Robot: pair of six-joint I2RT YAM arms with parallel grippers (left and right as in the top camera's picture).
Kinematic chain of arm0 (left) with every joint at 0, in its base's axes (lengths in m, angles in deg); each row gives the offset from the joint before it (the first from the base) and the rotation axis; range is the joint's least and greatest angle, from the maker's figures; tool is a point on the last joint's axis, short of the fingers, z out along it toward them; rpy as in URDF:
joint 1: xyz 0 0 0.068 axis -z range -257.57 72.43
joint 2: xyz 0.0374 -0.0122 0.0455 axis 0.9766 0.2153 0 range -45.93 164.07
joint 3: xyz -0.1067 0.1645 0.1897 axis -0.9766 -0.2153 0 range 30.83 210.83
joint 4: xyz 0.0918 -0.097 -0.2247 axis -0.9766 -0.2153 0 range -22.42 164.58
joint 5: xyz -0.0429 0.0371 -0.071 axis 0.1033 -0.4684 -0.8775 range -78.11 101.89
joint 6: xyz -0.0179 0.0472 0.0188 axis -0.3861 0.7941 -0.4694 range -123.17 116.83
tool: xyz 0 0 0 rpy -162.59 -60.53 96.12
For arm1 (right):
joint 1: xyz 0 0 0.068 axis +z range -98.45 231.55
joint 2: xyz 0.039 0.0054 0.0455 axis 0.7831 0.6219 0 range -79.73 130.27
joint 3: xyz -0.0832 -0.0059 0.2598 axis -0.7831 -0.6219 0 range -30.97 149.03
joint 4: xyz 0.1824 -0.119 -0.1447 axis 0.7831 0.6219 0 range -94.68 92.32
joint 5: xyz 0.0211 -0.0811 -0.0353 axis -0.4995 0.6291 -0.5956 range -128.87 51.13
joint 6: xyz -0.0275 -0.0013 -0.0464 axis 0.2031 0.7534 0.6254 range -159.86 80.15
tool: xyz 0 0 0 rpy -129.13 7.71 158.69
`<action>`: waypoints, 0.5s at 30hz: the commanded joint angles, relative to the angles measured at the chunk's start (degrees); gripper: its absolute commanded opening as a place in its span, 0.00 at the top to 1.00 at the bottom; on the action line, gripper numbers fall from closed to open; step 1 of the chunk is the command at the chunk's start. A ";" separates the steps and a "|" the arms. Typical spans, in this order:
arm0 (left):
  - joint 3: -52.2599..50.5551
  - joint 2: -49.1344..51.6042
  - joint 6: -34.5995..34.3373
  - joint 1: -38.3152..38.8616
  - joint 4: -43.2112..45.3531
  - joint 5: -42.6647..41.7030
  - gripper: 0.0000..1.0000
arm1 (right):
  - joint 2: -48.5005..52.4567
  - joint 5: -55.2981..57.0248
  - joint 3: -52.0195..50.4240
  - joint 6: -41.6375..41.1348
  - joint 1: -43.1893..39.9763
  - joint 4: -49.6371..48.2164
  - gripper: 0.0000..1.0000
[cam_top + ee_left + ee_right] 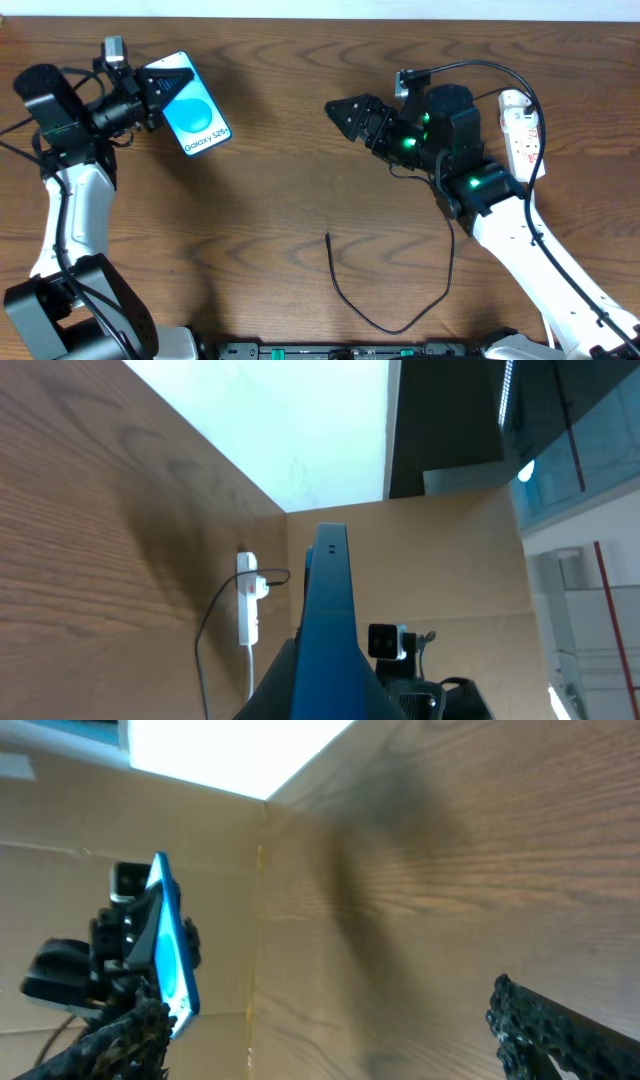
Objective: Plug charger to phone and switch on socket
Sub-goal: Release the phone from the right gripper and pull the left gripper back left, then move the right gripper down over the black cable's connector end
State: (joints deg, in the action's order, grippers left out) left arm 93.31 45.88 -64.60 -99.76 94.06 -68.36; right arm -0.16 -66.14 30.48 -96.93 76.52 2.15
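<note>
The phone [199, 116], blue screen up, is lifted at the far left with my left gripper [165, 88] shut on its upper end. In the left wrist view the phone [328, 615] stands edge-on between the jaws. The charger [343, 299] lies loose on the table near the front, its plug tip [328, 238] pointing away. My right gripper [338, 116] hovers mid-table, open and holding nothing, aimed left at the phone [166, 945]. The socket [521, 124] lies at the far right behind the right arm, and shows again as the socket [247, 600] in the left wrist view.
The charger's cable loops back under my right arm [500, 215] toward the strip. A white panel [130, 830] stands along the table's far side. Bare wood table [270, 200] lies between the two grippers.
</note>
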 commanded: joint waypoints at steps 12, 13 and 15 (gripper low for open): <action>0.42 -1.16 2.54 -1.79 0.37 -2.91 0.93 | 15.45 3.19 24.24 22.16 3.65 33.18 0.01; 0.42 -1.16 2.54 -1.79 0.37 -2.89 0.93 | 16.37 4.04 25.14 22.77 3.89 35.26 0.01; 0.42 -1.16 2.54 -1.79 0.37 -2.84 0.93 | 18.29 5.64 26.58 24.48 4.57 39.30 0.01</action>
State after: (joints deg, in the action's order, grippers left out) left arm 93.31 45.88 -62.89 -101.21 94.06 -69.30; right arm 15.08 -64.37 53.63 -78.47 79.77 37.05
